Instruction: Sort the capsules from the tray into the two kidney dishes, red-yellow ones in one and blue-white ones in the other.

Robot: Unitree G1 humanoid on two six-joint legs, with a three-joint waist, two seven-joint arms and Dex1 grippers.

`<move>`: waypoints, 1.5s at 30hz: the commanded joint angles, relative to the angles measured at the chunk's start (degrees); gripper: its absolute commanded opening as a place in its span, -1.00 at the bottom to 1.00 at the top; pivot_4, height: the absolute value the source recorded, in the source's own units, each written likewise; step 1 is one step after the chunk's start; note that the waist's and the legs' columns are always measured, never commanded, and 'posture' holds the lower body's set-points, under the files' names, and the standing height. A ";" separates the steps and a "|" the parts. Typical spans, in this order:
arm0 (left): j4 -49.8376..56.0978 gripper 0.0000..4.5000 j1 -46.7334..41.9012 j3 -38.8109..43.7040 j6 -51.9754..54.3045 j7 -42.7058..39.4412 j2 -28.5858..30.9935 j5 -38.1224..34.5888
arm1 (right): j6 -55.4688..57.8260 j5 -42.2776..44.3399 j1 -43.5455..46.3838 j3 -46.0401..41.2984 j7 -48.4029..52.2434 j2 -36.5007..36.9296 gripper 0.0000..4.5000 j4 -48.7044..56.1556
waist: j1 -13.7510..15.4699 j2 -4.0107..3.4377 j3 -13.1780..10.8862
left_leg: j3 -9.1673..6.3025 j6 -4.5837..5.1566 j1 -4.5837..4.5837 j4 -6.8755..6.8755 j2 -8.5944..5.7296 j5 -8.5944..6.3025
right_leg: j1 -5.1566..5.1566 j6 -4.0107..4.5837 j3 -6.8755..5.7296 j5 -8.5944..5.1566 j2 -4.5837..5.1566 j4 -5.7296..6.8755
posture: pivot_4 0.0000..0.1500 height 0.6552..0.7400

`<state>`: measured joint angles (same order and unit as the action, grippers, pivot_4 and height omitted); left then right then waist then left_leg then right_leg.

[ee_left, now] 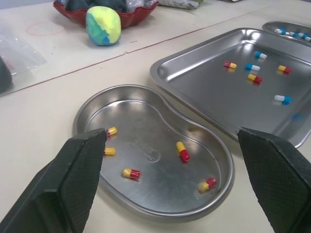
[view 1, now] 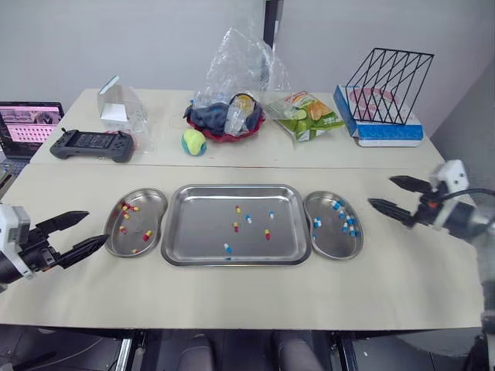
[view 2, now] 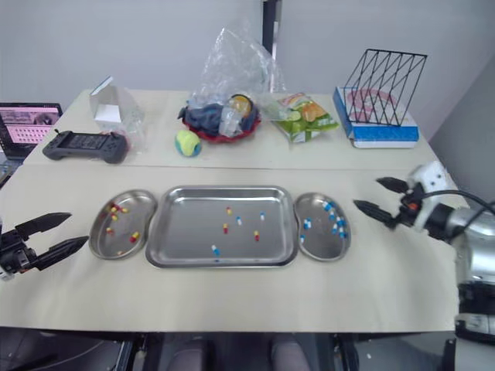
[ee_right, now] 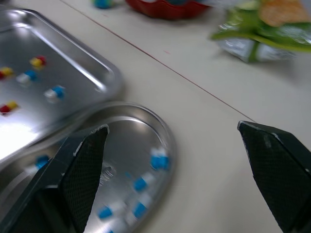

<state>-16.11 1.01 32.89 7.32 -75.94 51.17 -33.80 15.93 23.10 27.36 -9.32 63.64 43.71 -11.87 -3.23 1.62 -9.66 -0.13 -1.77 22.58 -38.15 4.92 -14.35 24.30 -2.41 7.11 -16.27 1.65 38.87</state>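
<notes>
Holds left gripper [view 1: 97, 228] spread open and empty at the table [view 1: 232, 297] front beside left dish [view 1: 151, 202] of red-yellow capsules [view 1: 147, 234], right gripper [view 1: 380, 191] likewise open beside right dish [view 1: 329, 241] of blue-white capsules [view 1: 349, 224], tray [view 1: 201, 224] between with mixed capsules [view 1: 237, 226], ball [view 1: 193, 141] and wire rack [view 1: 389, 85] beyond.

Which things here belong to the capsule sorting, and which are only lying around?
Job: tray, left kidney dish, right kidney dish, red-yellow capsules, blue-white capsules.
Lying about: controller, ball, red bowl, snack bag, laptop.
</notes>
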 commanded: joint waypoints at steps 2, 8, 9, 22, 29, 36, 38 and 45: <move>4.15 1.00 2.41 2.26 1.55 -0.04 -0.07 -2.07 | 5.56 1.82 2.46 6.52 -0.43 -3.65 0.99 11.93 | 0.10 -0.01 -0.01 | -0.02 0.00 0.03 0.00 0.01 0.00 | 0.01 0.01 -0.02 -0.01 0.00 0.00 | 1.00 0.47; 5.76 1.00 3.87 2.97 2.07 0.03 0.11 -2.61 | 12.69 0.71 4.24 16.52 -5.38 -11.26 0.99 22.04 | 0.97 0.00 -0.01 | -0.02 0.00 0.15 -0.02 0.00 0.00 | 0.07 0.01 -0.11 -0.02 0.05 -0.05 | 1.00 0.47; 5.80 1.00 3.96 3.02 2.06 0.07 0.14 -2.66 | 13.32 0.49 4.32 17.51 -5.74 -11.87 0.99 22.81 | 0.99 0.00 -0.01 | -0.02 -0.01 0.15 -0.02 0.00 0.00 | 0.08 0.01 -0.11 -0.02 0.06 -0.03 | 1.00 0.47; 7.91 1.00 5.96 4.30 1.53 1.49 -0.27 -2.86 | 24.51 -7.55 7.79 30.15 -18.32 -25.20 0.99 20.01 | 0.76 0.06 0.03 | -0.04 -0.01 0.19 -0.03 0.01 0.00 | 0.18 0.11 -0.14 -0.08 0.03 0.05 | 1.00 0.47; 9.68 1.00 6.56 4.17 1.71 2.21 -0.56 -2.77 | 27.70 -9.77 8.90 34.81 -16.85 -24.81 0.51 20.12 | 0.69 0.08 0.03 | -0.05 -0.01 0.19 -0.03 0.02 0.00 | 0.18 0.12 -0.16 -0.08 0.03 0.05 | 1.00 0.47; 10.77 1.00 6.92 4.48 1.69 3.00 -0.87 -2.88 | 30.26 -10.21 10.60 35.94 -17.39 -25.94 0.51 19.54 | 0.58 0.08 0.03 | -0.07 -0.01 0.19 -0.03 0.02 0.00 | 0.19 0.12 -0.16 -0.08 0.02 0.07 | 1.00 0.47; 10.93 1.00 7.00 4.48 1.74 3.11 -0.85 -2.82 | 30.74 -10.53 10.90 36.21 -17.66 -26.18 0.51 19.32 | 0.57 0.09 0.03 | -0.07 0.00 0.19 -0.02 0.02 0.00 | 0.19 0.12 -0.17 -0.08 0.02 0.06 | 1.00 0.47; 10.94 1.00 7.30 4.49 1.30 3.62 -0.95 -2.41 | 30.98 -12.18 11.28 37.44 -18.42 -26.52 0.51 18.89 | 0.56 0.09 0.03 | -0.07 0.00 0.20 -0.02 0.03 0.00 | 0.20 0.13 -0.17 -0.09 0.02 0.05 | 1.00 0.47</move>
<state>-6.55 8.01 35.18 9.68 -72.55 50.06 -35.97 47.52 11.38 37.65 28.25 45.26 17.31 6.11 -2.67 1.70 -9.62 -0.20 -1.78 22.78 -38.17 4.95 -14.35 24.50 -2.28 6.93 -16.35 1.67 38.92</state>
